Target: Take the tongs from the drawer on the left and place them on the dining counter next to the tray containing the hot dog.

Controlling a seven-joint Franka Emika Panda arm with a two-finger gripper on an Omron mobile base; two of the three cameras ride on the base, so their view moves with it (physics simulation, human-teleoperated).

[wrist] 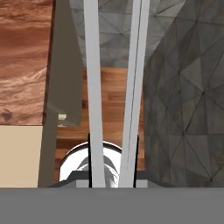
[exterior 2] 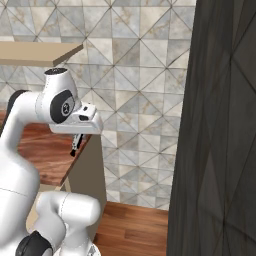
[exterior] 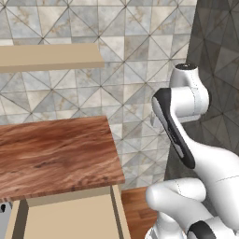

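Two long silver arms of the tongs (wrist: 92, 87) run up the hand view from between my dark fingertips (wrist: 90, 146), so my gripper (wrist: 113, 148) is shut on the tongs. In the right base view my gripper (exterior 2: 76, 143) hangs under the white hand, just past the right end of a reddish-brown wood-grain counter (exterior 2: 50, 150). The beige drawer (exterior: 70, 219) stands open below that counter (exterior: 56, 154), its pale inside bare where it shows. The tray and the hot dog are out of view.
A tiled wall (exterior: 135, 70) rises behind the counter. A dark stone wall (exterior 2: 220, 150) stands close on the right. Wooden floor (wrist: 111, 105) lies between the counter's end panel (wrist: 65, 74) and that wall. A beige shelf (exterior: 46, 56) hangs above the counter.
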